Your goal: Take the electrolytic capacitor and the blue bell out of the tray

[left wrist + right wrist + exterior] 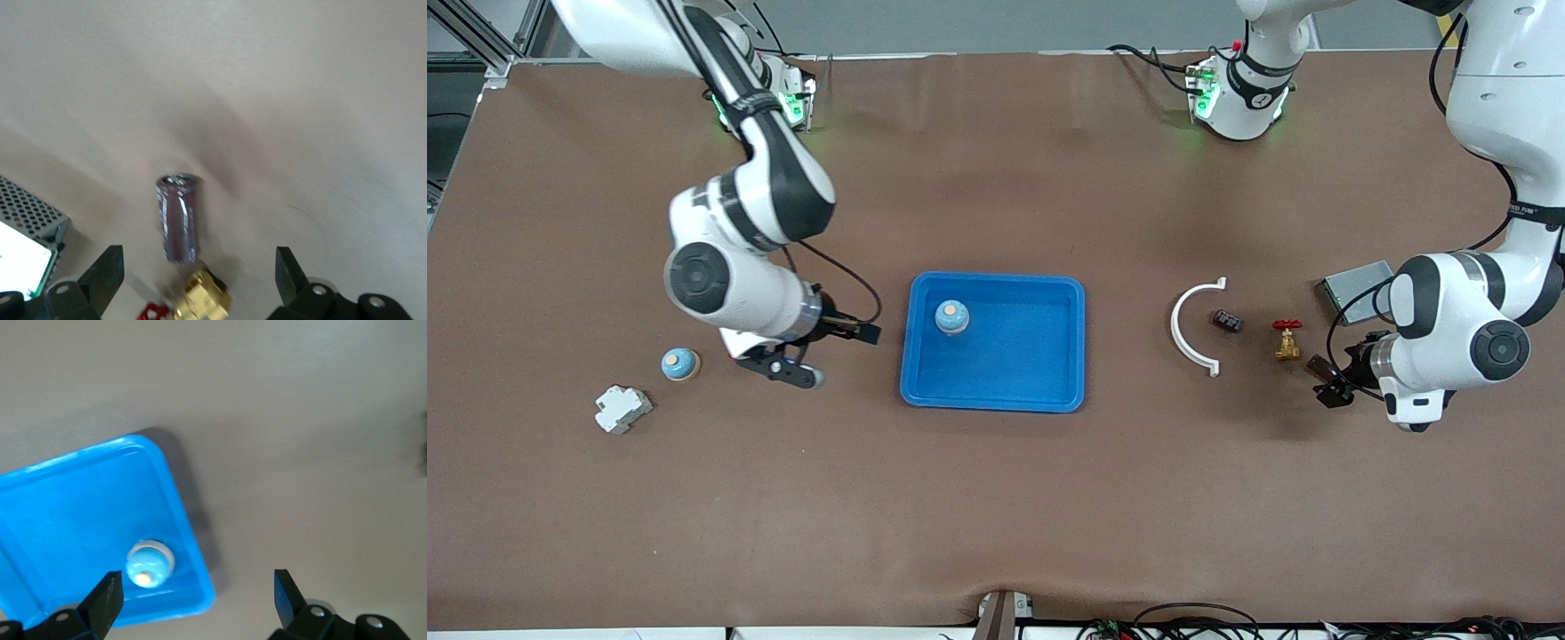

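Note:
A brown-purple capacitor rests on the table beside a brass valve. My left gripper hovers by it, open, and neither finger touches it. The blue tray at the table's middle holds one blue bell. A second bell stands on the table toward the right arm's end. My right gripper hangs open and empty over the table between that bell and the tray.
The brass valve has a red handle. Beside it are a small black part and a white curved piece. A grey mesh box sits by the left arm. A white block lies near the loose bell.

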Controlling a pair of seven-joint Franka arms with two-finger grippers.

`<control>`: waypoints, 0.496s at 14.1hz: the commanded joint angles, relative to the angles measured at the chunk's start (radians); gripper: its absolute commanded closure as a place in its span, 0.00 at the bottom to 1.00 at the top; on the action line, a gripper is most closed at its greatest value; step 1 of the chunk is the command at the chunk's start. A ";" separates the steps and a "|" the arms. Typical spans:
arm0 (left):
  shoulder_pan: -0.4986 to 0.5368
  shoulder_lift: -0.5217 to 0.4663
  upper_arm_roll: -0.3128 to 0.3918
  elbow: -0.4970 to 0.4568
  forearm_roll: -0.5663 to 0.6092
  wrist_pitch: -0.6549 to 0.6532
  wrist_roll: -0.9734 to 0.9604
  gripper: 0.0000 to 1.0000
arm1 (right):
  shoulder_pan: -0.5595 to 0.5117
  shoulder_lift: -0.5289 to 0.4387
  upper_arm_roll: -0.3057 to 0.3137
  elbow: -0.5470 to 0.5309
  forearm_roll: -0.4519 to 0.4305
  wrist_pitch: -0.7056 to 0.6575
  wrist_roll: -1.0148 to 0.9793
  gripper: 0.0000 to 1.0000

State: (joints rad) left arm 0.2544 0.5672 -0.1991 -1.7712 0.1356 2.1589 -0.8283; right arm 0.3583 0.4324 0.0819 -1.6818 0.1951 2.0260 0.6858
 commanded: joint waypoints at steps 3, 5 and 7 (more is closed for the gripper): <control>0.002 -0.033 -0.046 0.136 -0.053 -0.233 -0.032 0.00 | 0.083 0.129 -0.011 0.079 0.006 0.088 0.107 0.00; 0.002 -0.042 -0.054 0.173 -0.051 -0.299 -0.028 0.00 | 0.111 0.169 -0.013 0.105 0.003 0.091 0.121 0.00; 0.006 -0.062 -0.065 0.180 -0.051 -0.318 -0.025 0.00 | 0.120 0.186 -0.013 0.105 0.004 0.102 0.123 0.00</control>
State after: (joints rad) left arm 0.2536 0.5263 -0.2528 -1.6009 0.0970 1.8761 -0.8501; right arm 0.4625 0.5865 0.0801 -1.6165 0.1951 2.1326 0.7883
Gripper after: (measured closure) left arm 0.000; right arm 0.000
